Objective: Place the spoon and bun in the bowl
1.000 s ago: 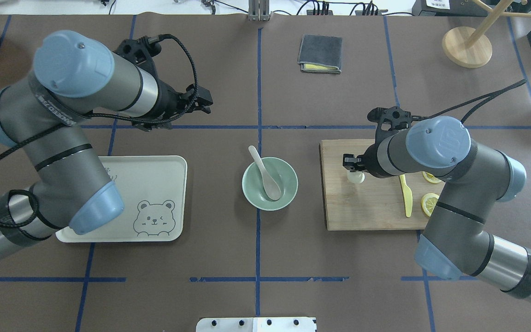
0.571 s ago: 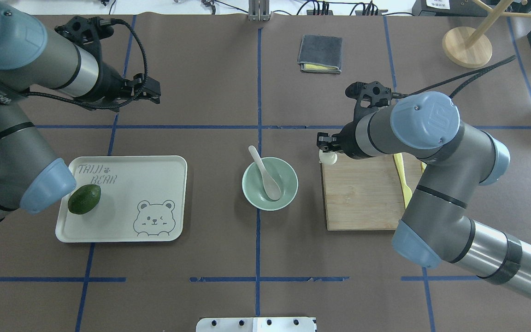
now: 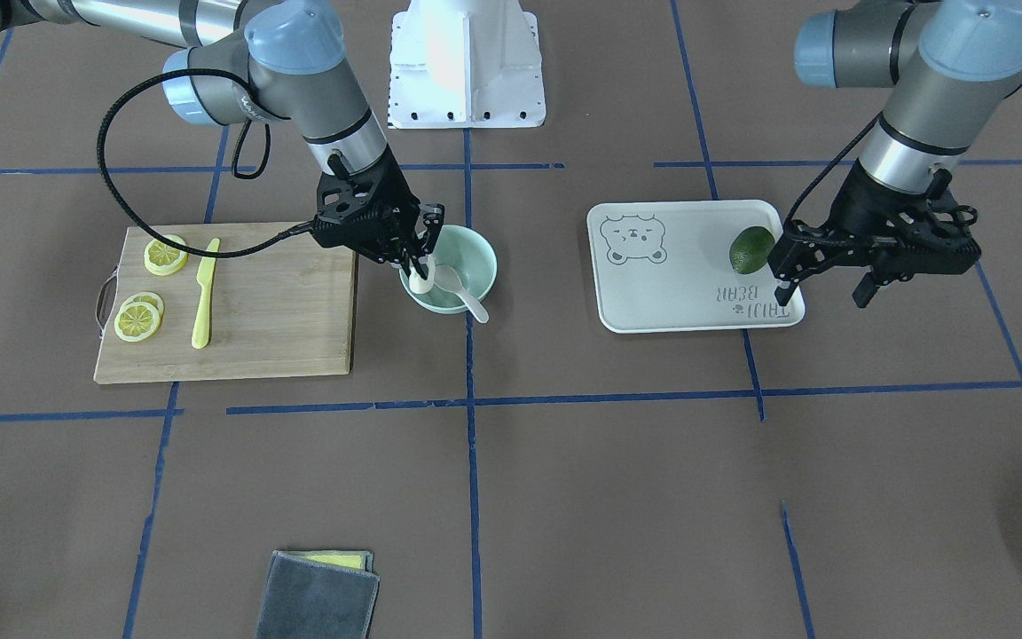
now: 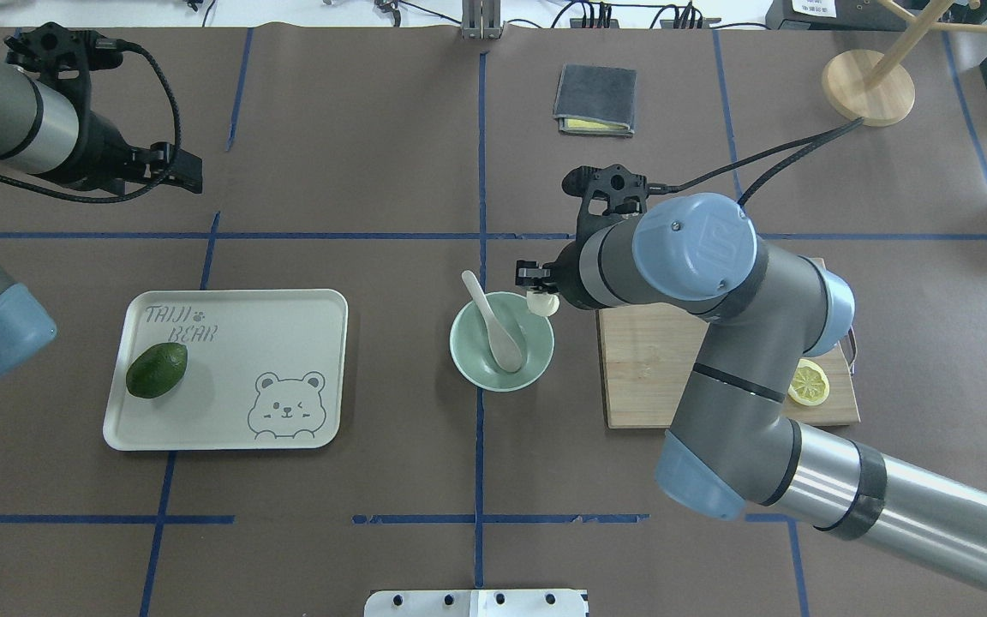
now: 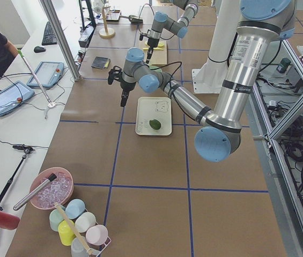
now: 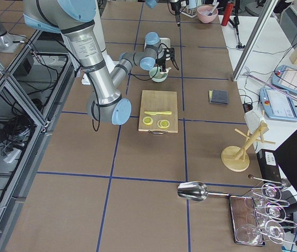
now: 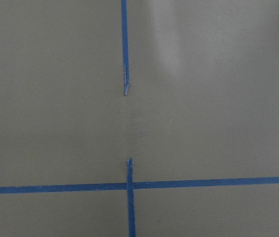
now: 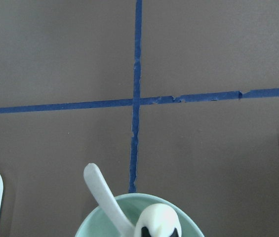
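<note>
The mint-green bowl [image 4: 536, 364] sits at the table's middle, and the pale spoon [image 4: 493, 326] lies in it with its handle over the far-left rim. My right gripper [image 4: 541, 294] is shut on the white bun [image 4: 543, 302] and holds it just over the bowl's right rim. The front view shows the same gripper [image 3: 418, 266], bun [image 3: 420, 283], bowl [image 3: 483, 257] and spoon [image 3: 465, 295]. The right wrist view shows the bun [image 8: 158, 221] between dark fingertips above the bowl [image 8: 96, 222] and spoon [image 8: 104, 201]. My left gripper [image 4: 185, 171] is open and empty at the far left [image 3: 826, 288].
A white bear-print tray [image 4: 288, 343] holding a dark green fruit [image 4: 157, 370] lies left of the bowl. A wooden cutting board [image 4: 665, 377] with lemon slices [image 3: 140, 318] and a yellow knife [image 3: 202, 293] lies right. A folded grey cloth [image 4: 595, 100] and a wooden stand [image 4: 868, 86] sit at the back.
My right gripper has lifted the bun off the cutting board and carried it left to the bowl's rim. My left arm has drawn back to the far left, uncovering the tray and green fruit.
</note>
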### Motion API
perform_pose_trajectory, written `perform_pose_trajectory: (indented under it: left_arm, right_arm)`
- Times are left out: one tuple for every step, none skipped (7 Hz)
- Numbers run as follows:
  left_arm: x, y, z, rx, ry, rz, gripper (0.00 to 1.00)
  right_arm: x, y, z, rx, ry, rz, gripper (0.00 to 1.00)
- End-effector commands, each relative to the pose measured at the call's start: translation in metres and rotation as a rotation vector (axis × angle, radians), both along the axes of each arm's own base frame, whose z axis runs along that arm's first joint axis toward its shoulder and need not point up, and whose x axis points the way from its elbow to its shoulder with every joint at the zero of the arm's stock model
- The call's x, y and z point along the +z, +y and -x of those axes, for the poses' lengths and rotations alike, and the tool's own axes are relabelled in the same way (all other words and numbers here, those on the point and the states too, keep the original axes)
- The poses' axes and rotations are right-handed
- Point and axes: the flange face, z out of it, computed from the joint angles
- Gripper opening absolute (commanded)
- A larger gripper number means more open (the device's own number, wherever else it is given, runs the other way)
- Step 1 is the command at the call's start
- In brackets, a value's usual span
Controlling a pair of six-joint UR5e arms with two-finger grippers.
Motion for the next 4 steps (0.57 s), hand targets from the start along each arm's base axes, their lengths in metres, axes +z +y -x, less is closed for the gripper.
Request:
perform_pose_trajectory:
  left_arm:
    - [0.032, -0.001, 0.033, 0.030, -0.060, -0.028, 1.00]
    - [0.040, -0.003, 0.044, 0.036, -0.080, -0.038, 1.00]
    - [0.057, -0.002, 0.059, 0.052, -0.110, -0.047, 1.00]
    - [0.070, -0.001, 0.076, 0.068, -0.125, -0.054, 1.00]
  right_arm:
    - [-0.012, 0.005, 0.006, 0.006, -0.023, 0.008, 0.99]
    - [-0.015, 0.006, 0.007, 0.003, -0.026, 0.005, 1.00]
    - [-0.018, 0.006, 0.006, 0.004, -0.032, 0.004, 1.00]
    - [-0.020, 0.006, 0.006, 0.005, -0.035, 0.003, 1.00]
